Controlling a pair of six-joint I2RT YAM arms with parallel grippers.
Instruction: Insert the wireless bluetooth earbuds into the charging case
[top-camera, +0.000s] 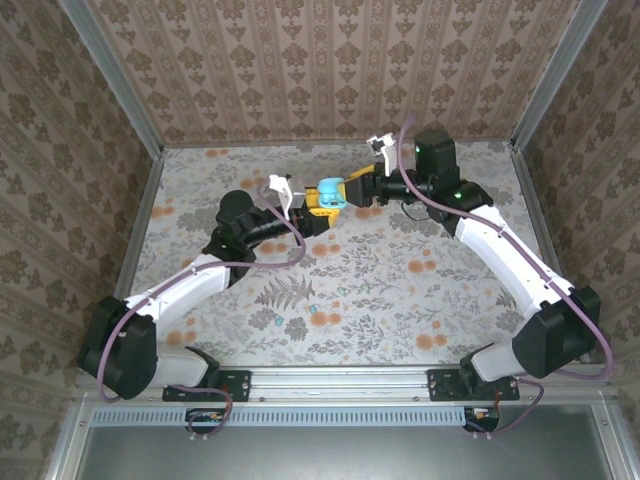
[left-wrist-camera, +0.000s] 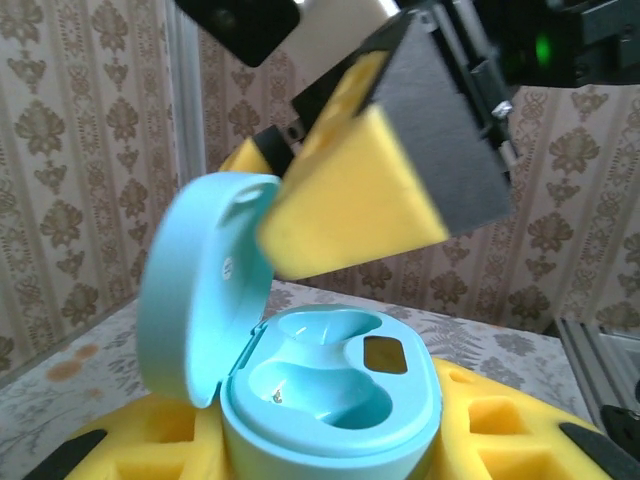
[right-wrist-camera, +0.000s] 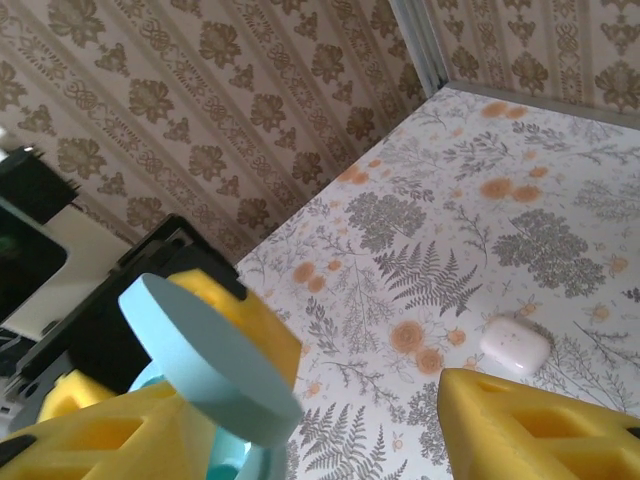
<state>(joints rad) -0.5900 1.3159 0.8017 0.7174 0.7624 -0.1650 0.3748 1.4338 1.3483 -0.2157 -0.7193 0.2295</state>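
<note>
The teal charging case (left-wrist-camera: 330, 400) stands open with its lid (left-wrist-camera: 200, 285) tipped up to the left. Both of its sockets are empty. My left gripper (left-wrist-camera: 330, 445) is shut on the case body, with yellow foam fingers (left-wrist-camera: 510, 435) on either side; from above the case (top-camera: 330, 192) hangs over the far middle of the table. My right gripper (top-camera: 362, 187) is open beside the lid, one yellow finger pad (left-wrist-camera: 350, 200) resting against the lid's inner face. In the right wrist view the lid (right-wrist-camera: 210, 360) sits by the left finger (right-wrist-camera: 90, 435), apart from the right one (right-wrist-camera: 545, 430). Two tiny teal earbuds (top-camera: 282, 314) lie on the table nearer the arms.
A white pebble-like case (right-wrist-camera: 515, 345) lies shut on the flower-printed table (right-wrist-camera: 470, 230). Wallpapered walls (top-camera: 330, 70) and metal corner posts (top-camera: 115, 75) close in the table at the back and on both sides.
</note>
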